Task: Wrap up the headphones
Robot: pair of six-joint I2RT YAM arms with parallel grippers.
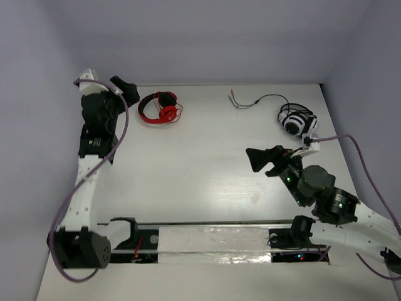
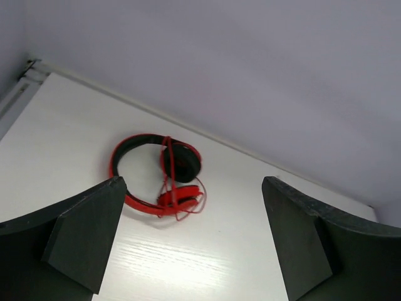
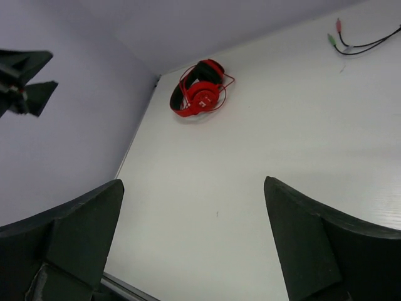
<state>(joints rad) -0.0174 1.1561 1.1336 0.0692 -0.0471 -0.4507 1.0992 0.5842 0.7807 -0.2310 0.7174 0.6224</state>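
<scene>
The red headphones (image 1: 160,108) lie flat on the white table at the back left, with their thin red cable looped around the ear cups and band. Nothing touches them. My left gripper (image 1: 125,90) hovers just left of them, open and empty. In the left wrist view the headphones (image 2: 178,197) lie beyond the open left gripper (image 2: 193,183), slightly left of centre. My right gripper (image 1: 254,160) is open and empty over the table's right middle, far from the headphones (image 3: 197,94), which show small at the top of the right wrist view between its spread fingers (image 3: 75,232).
White-and-black headphones (image 1: 296,120) sit at the back right, their black cable (image 1: 257,100) trailing left, with its plugs (image 3: 338,34) in the right wrist view. Grey walls close the back and sides. A foil-covered strip (image 1: 213,244) runs between the arm bases.
</scene>
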